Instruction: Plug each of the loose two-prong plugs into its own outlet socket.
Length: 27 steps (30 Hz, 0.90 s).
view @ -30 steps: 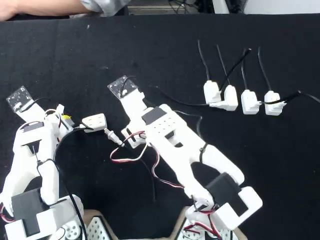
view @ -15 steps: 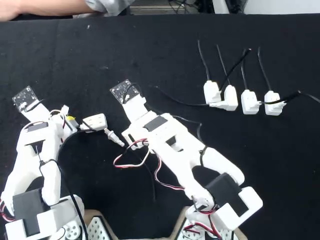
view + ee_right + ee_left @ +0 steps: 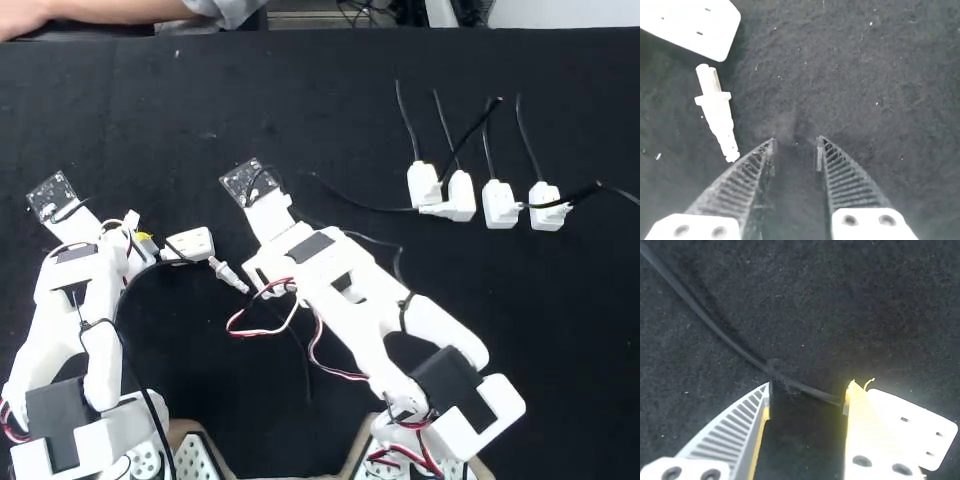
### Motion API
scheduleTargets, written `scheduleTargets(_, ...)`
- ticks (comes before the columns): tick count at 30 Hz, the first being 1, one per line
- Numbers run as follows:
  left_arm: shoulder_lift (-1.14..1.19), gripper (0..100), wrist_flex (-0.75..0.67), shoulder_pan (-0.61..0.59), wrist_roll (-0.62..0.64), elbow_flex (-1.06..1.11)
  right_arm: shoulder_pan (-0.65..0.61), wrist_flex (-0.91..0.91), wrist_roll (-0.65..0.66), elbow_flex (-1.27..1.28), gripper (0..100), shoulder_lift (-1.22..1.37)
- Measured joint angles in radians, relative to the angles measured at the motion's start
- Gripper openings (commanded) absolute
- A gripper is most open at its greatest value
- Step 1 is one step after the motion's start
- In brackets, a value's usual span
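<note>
Beside your right gripper, not yet in it: the loose plug waits to be picked up.

Your right gripper [image 3: 795,142] stands moderately open and empty, tips down at the black cloth, with the white two-prong plug [image 3: 715,112] lying flat just beside one finger and apart from it. Past the plug, further ahead of the tips, lies the white outlet socket [image 3: 687,22]; the plug's flat end appears turned toward it, a gap between them. Your left gripper [image 3: 807,390] is also spread open and clamps nothing. A black cable [image 3: 715,327] crosses the gap at its tips, and the same socket block sits against the outer side of one finger. By the look of it, you are at the grasp step. Next you need to shift the right gripper sideways to straddle the plug's body, close across it, then line the prongs up with the slots.
</note>
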Motion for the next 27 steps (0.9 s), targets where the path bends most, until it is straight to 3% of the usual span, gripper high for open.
scheduleTargets(13,0.0,24,0.003,-0.026,0.0,-0.003,-0.023,0.014,-0.018,0.0,11.6,-0.038)
scheduleTargets(21,-0.091,24,0.235,-0.308,-0.002,-0.209,-0.133,0.018,-0.043,0.0,11.6,-0.038)
scheduleTargets(27,-0.121,24,0.267,-0.571,-0.04,-0.347,-0.153,-0.014,-0.043,0.029,11.6,-0.038)
